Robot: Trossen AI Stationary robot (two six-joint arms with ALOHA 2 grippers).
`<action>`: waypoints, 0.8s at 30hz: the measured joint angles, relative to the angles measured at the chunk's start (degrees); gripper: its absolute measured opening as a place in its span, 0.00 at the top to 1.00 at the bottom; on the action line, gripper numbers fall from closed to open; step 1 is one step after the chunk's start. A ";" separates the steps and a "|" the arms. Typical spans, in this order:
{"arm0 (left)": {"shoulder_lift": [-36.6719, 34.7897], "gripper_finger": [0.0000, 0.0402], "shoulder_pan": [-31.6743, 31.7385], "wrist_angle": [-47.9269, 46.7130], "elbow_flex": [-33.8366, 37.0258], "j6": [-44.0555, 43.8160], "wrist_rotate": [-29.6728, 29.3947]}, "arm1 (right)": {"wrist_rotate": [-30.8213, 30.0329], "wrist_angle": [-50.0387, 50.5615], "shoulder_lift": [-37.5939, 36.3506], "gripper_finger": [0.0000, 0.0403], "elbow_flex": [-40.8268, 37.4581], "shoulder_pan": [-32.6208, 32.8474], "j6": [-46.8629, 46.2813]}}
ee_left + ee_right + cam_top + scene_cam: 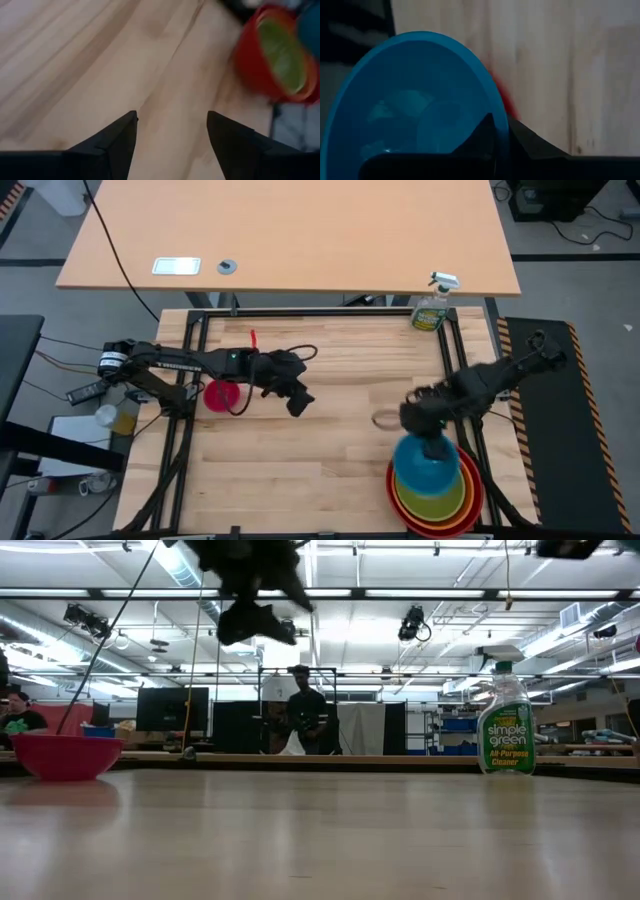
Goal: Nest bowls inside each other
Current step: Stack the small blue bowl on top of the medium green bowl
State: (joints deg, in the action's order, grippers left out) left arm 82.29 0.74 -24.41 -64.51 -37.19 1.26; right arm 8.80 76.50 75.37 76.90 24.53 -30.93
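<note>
At the table's near right corner: stack of red bowl (480,502), orange bowl (462,502) and lime green bowl (450,500), nested in that order, with the blue bowl (427,465) held just above them, its rim pinched between the closed fingers of the right gripper (431,442). Left of centre: left gripper (299,403), fingers (112,142) spread and empty, raised above bare wood, with the magenta pink bowl (222,394) upright just beside its arm. Far right edge: green spray bottle (433,308), upright.
</note>
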 joint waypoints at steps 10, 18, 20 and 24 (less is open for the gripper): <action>-1.91 0.45 -0.05 -25.01 -0.07 11.08 -1.60 | -7.06 -7.92 0.49 0.92 -9.45 14.10 -8.12; -1.89 0.48 -0.05 -41.73 -0.07 17.24 -6.30 | -4.04 -14.59 0.51 0.91 -17.82 15.88 -22.76; -1.89 0.48 -0.05 -45.42 -0.07 19.24 -7.21 | -4.04 -14.86 0.51 0.91 -18.07 15.86 -24.76; -1.89 0.48 -0.05 -49.64 -0.07 23.61 -9.49 | -2.61 -14.89 0.49 0.86 -18.12 15.85 -26.17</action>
State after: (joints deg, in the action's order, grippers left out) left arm 80.40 0.69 -74.05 -64.58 -13.58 -8.23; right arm 6.19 61.60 75.86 58.78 40.38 -57.10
